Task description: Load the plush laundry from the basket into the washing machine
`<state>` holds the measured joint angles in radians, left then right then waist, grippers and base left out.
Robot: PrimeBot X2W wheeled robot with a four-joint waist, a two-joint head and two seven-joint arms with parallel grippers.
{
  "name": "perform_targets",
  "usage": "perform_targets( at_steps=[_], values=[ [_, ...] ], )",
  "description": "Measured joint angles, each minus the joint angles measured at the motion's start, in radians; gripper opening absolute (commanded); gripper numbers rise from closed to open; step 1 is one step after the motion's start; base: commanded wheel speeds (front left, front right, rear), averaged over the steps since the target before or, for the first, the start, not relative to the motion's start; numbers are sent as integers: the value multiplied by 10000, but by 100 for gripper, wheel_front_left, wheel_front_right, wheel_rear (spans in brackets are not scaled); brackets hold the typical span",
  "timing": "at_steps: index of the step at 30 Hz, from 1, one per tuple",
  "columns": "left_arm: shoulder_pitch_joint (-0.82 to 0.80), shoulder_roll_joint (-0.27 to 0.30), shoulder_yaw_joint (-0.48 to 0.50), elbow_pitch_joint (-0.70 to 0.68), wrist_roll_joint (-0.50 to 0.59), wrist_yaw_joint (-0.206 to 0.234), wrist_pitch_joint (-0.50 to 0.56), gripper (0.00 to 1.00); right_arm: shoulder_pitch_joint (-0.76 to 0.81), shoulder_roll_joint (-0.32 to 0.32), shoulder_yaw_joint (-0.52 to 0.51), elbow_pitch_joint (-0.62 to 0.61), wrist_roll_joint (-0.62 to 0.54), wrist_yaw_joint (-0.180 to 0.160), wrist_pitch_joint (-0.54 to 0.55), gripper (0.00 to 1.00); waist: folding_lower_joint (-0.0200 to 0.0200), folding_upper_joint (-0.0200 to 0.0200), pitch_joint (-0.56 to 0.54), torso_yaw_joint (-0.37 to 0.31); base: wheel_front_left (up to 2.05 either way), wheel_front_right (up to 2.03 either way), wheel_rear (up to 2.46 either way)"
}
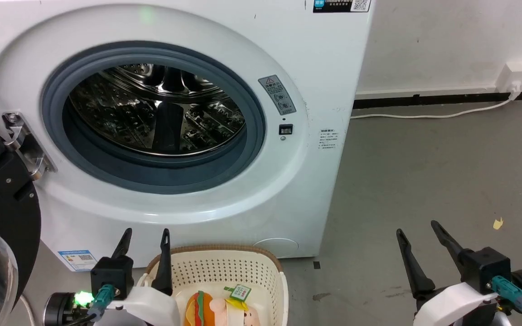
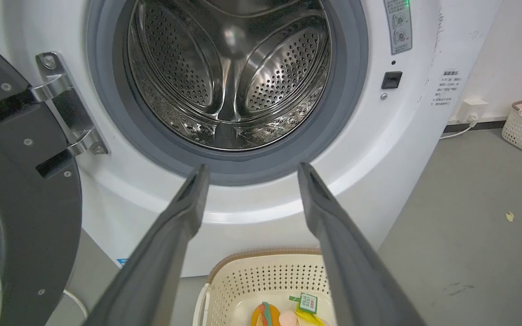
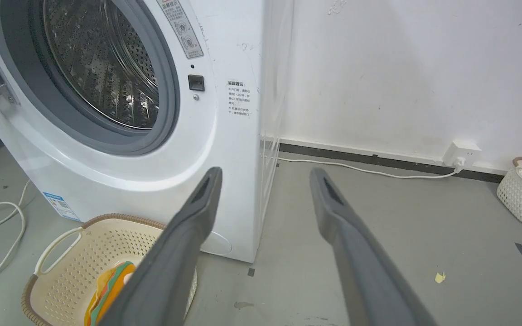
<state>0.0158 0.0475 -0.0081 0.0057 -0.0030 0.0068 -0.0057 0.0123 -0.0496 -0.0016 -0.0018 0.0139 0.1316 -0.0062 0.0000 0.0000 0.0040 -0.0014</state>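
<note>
Grey floor [image 1: 424,181], white wall [image 1: 447,40], washing machine [image 1: 288,203] — plush laundry [image 1: 220,310] in basket [image 1: 224,267], left tool [image 1: 147,233] and right tool [image 1: 417,227] spread.

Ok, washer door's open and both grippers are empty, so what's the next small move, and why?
Probably lower the left gripper into the basket and close on the plush toy. The toy lies in the basket below that open gripper, the right gripper is off to the side, and the washer drum stands open and empty.

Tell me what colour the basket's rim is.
Brown. The basket rim shows best in the head view.
</note>
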Motion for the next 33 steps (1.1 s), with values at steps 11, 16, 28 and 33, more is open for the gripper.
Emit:
perform_targets(
  at_steps=[11, 16, 28, 33],
  values=[
    [-19, 4, -138, 374, -146, 27, -230, 100, -4, 0, -46, -19, 155, 0, -234, 100, 1, 0, 443, -107, 0, 0, 0],
    [-303, 48, -222, 794, -178, -8, -336, 100, -18, 0, -40, -79, 263, 0, -318, 100, 1, 0, 829, -212, 0, 0, 0],
    [-1205, 393, -489, 2165, -180, -190, -213, 100, -405, 0, 109, -203, 644, 0, -587, 100, 2, 0, 1915, -559, 0, 0, 0],
    [-1605, 642, -495, 2711, -297, -205, -151, 100, -495, 0, 169, -326, 899, 0, -677, 100, 2, 0, 2370, -775, 0, 0, 0]
  ],
)
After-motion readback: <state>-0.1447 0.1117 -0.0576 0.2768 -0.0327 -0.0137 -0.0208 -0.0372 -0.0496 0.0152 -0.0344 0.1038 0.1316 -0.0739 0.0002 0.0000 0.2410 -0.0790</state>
